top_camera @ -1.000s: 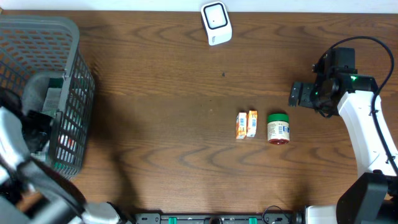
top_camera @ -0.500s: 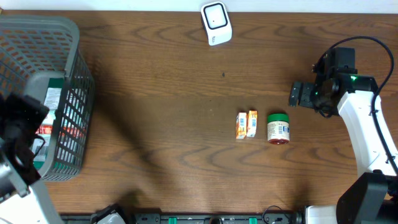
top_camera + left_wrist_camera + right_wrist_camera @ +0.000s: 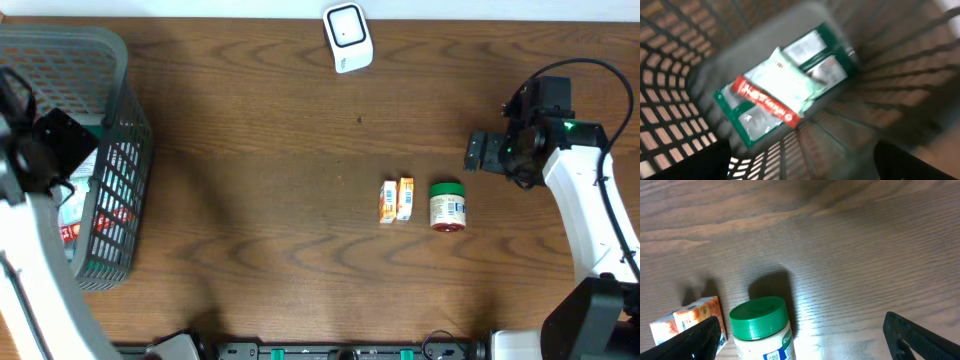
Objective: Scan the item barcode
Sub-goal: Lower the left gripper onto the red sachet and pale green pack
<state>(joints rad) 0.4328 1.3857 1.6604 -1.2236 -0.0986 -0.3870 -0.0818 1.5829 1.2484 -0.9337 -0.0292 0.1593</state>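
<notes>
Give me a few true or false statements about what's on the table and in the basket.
1. The jar has a green lid. True.
2. The jar sits inside the basket. False: it lies on the table, just right of the two orange boxes.
3. The right tool is open and holds nothing. True.
4. The scanner lies touching the boxes. False: it sits at the table's far edge, well apart from them.
5. A green packet with a red stripe lies in the basket. True.
</notes>
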